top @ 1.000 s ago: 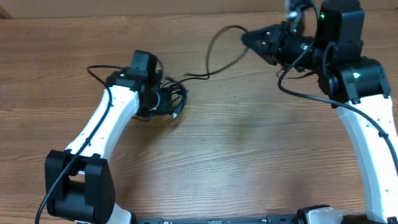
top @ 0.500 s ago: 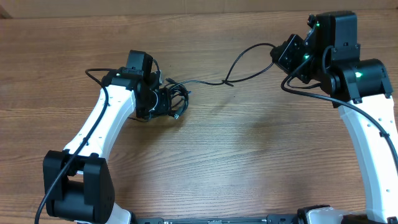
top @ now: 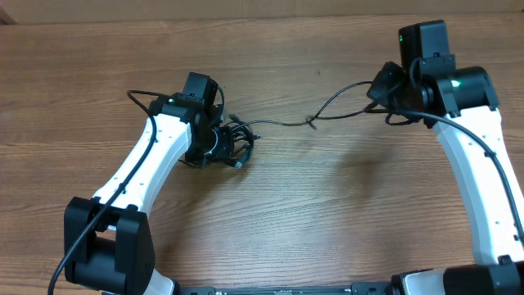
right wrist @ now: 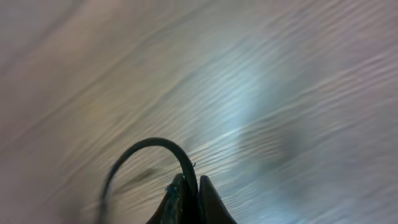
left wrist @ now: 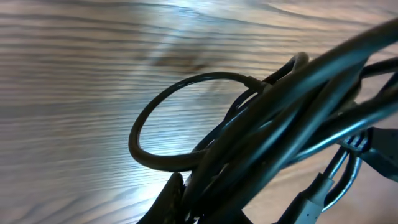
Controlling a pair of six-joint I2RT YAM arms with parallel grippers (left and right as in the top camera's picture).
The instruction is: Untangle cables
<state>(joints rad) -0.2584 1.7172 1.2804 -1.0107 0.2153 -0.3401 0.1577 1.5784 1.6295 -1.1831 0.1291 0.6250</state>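
The cables are thin black cords. A knotted bundle (top: 239, 141) hangs left of centre above the wooden table, and my left gripper (top: 225, 146) is shut on it. Up close the bundle (left wrist: 292, 112) fills the left wrist view, one loop (left wrist: 138, 134) bulging left, with my left gripper (left wrist: 205, 208) clamped at its base. One strand (top: 282, 124) runs right from the bundle through a small kink (top: 311, 123) and up to my right gripper (top: 378, 88). In the right wrist view the right gripper (right wrist: 193, 200) is shut on that strand (right wrist: 149, 144), which arcs away to the left.
The table's far edge (top: 246, 12) runs along the top of the overhead view. Thicker black wires (top: 135, 97) belong to the arms, one at the left arm and one at the right arm (top: 401, 121). Bare wood (top: 327, 213) lies between the arms.
My right gripper has swung right and toward me with its strand, drawing it out longer and straighter. The left gripper and the bundle have shifted slightly toward me.
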